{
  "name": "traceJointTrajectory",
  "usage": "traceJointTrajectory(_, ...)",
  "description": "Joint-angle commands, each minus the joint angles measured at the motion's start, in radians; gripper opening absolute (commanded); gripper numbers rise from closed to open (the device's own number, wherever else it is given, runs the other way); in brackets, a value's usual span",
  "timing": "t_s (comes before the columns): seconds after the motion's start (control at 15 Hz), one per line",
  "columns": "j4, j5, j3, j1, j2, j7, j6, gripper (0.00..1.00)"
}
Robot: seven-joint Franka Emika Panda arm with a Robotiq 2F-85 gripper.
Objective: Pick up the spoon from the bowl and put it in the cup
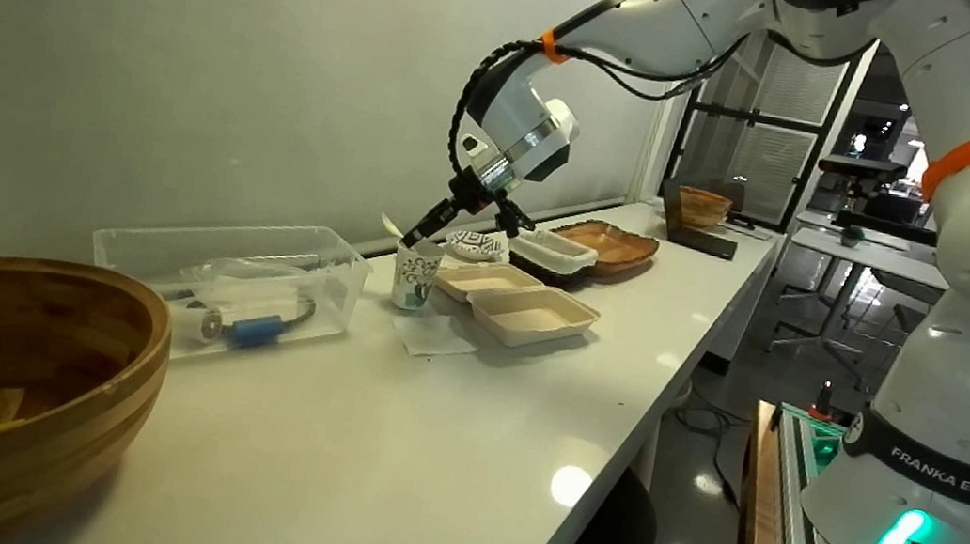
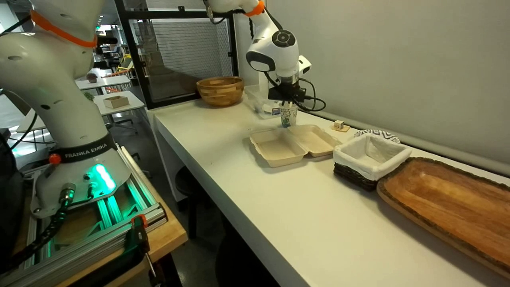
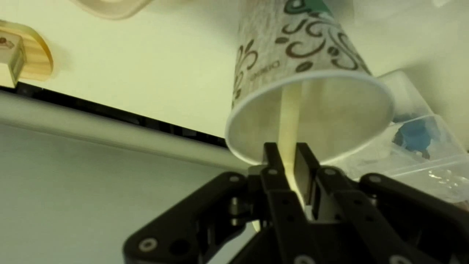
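The pale patterned paper cup (image 1: 415,281) stands upright on the white table in both exterior views (image 2: 288,116); its open mouth fills much of the wrist view (image 3: 278,55). The spoon (image 3: 290,117) is slim and cream coloured. Its handle reaches down inside the cup, and its pale upper end (image 1: 390,224) sticks out above the rim. My gripper (image 3: 287,150) is at the cup's mouth, pointing down, with its fingertips at the rim (image 1: 410,241). The fingers are close together around the spoon, starting to open. Part of the spoon is hidden behind the left finger.
A clear plastic box (image 1: 331,288) with a blue item stands beside the cup. A large wooden bowl (image 1: 101,370) holds yellow things. An open takeout container (image 2: 279,149), a lined basket (image 2: 354,175) and a wooden tray (image 2: 458,195) lie along the table. The wall is close behind.
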Motion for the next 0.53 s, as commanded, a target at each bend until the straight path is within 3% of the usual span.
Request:
traceJointTrajectory(0.0,-0.058,0.01,-0.002,0.004,-0.045,0.017,0.019,0.47)
traceJointTrajectory(0.33,-0.157,-0.041,-0.036,0.039,-0.234,0.205,-0.029,0.85)
traceJointTrajectory(0.47,-0.226,-0.133,-0.116,0.097,-0.341,0.366,-0.077,0.99)
